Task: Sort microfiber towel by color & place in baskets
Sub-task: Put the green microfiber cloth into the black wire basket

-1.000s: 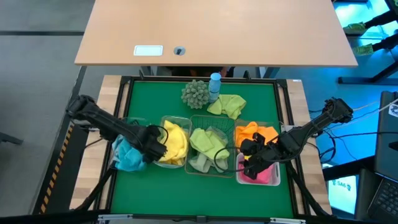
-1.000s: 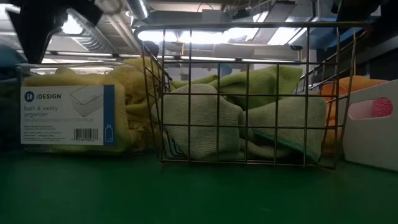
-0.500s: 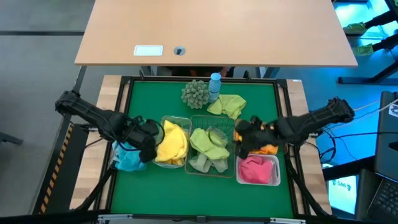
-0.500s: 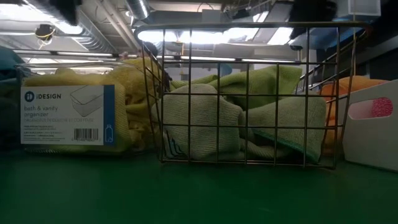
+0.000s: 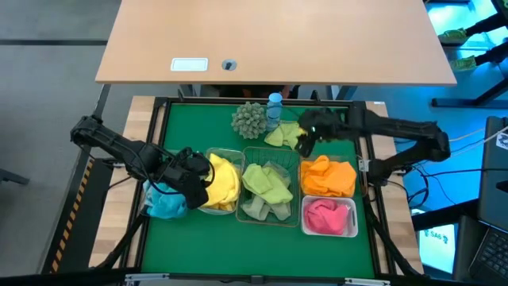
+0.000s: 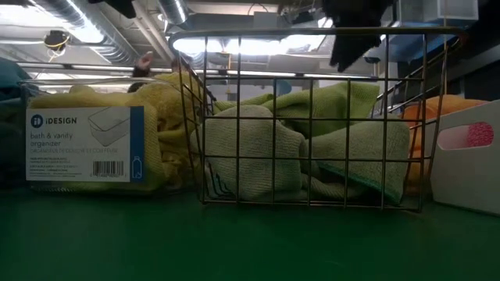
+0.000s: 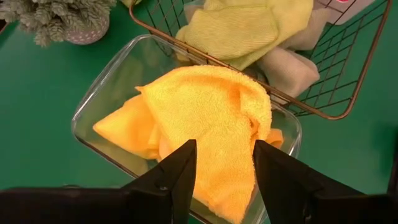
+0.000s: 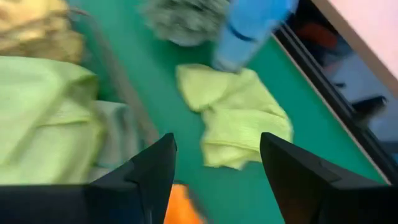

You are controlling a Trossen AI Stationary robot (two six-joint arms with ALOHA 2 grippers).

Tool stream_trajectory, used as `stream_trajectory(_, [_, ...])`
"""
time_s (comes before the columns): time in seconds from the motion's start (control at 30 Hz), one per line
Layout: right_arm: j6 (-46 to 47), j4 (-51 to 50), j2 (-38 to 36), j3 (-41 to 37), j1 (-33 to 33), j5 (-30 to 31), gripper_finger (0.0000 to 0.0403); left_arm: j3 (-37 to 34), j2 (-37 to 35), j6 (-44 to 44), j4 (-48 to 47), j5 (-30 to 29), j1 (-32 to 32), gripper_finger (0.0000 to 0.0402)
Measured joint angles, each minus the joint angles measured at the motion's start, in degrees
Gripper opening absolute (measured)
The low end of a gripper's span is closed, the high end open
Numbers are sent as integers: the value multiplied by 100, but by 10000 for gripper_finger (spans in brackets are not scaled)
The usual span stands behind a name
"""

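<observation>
Right gripper [image 5: 300,141] hovers, jaws spread, over the loose green towel [image 5: 289,134] lying on the tabletop [image 5: 198,127] beside the blue bottle [image 5: 275,110]; a careless reach could topple it; left gripper [image 5: 197,176], jaws spread and empty, waits above the yellow towel [image 7: 205,118] in its clear bin [image 7: 102,102].

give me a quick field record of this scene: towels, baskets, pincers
loose towel: light green towel on the mat, beside the blue bottle and spiky ball
wire basket: green towels
clear bin: yellow towel
orange towel: right of the wire basket
white bin: pink towel
blue towel: far left
right pincer: open, empty, over the loose towel
left pincer: open, empty, over the yellow towel
</observation>
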Motion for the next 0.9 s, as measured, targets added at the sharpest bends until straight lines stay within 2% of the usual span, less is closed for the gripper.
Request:
stream_trajectory(0.17, [-623,96,50,-268,-910,-408,232,0,2,2,65,0,2,153])
stream_trajectory(0.33, [-1084,405,113,-743,-1477,-857,232,0,4,2,59,0,2,153])
stream_trajectory(0.5, [-1239,1157,118,-1385,-1701,-894,232,0,4,1,59,0,2,153])
stream_trajectory(0.9, [-1197,3528,119,-3098,-1694,-887,232,0,4,0,59,-2,2,153])
